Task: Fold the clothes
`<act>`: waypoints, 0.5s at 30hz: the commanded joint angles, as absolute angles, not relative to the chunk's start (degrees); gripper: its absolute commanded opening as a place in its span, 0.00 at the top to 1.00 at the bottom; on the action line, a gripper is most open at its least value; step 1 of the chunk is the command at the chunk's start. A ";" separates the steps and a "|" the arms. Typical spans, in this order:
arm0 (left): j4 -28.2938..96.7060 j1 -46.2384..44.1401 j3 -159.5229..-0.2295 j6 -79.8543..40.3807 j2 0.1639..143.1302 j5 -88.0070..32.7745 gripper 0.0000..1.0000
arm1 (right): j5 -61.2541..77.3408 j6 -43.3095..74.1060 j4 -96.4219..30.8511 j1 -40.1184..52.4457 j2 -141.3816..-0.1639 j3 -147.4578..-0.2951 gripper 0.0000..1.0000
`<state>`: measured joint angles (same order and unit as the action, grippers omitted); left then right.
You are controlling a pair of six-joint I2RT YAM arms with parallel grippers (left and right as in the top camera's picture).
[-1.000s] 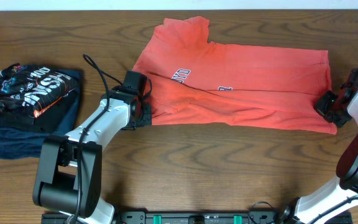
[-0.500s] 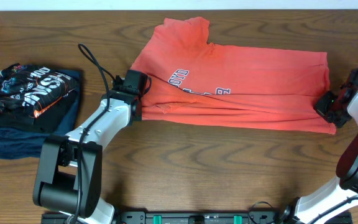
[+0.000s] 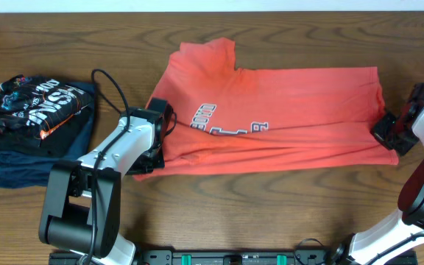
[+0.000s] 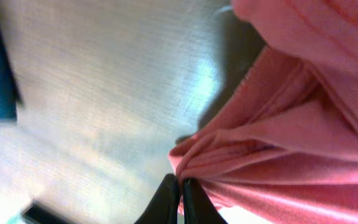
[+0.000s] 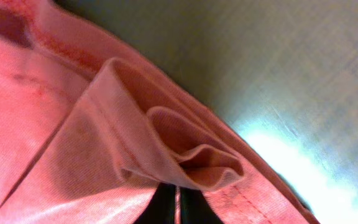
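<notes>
The orange-red T-shirt (image 3: 271, 118) lies spread across the middle of the wooden bench (image 3: 271, 213), its white lettering facing up and long creases running along its near edge. The left arm rises from its base at the near left of the bench and slants up and to the right, its white forearm low over the wood, a black cable (image 3: 112, 85) looping above it. The left pincer (image 3: 155, 147) sits at the shirt's left edge. From the wrist view, the left pincer (image 4: 180, 186) is clenched, with a bunched ridge of red cloth gathered right at its tips. The right arm comes up along the far right edge of the bench and bends inward at the wrist. The right pincer (image 3: 387, 132) meets the shirt's near right corner, and close up it (image 5: 177, 194) is clamped on a folded lip of hem. A stack of dark garments (image 3: 39, 125) rests well apart on the left.
</notes>
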<state>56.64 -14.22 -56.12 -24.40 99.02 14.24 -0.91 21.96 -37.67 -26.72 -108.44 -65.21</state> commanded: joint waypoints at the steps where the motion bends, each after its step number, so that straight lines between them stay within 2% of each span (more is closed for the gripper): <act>1: 60.97 -13.76 -56.58 -30.83 99.55 16.88 0.94 | -7.25 24.93 -40.80 -28.27 -109.40 -64.12 0.99; 10: 64.45 -13.85 -56.58 -31.83 95.33 15.40 0.94 | -3.99 26.41 -46.39 -31.97 -106.37 -64.12 0.99; 15: 64.51 -13.85 -56.62 -30.85 86.52 15.40 0.94 | 4.56 20.47 -44.05 -31.55 -99.31 -64.12 0.93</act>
<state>64.05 -14.20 -56.12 -30.24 92.20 13.37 0.19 24.05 -45.01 -31.40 -104.71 -64.03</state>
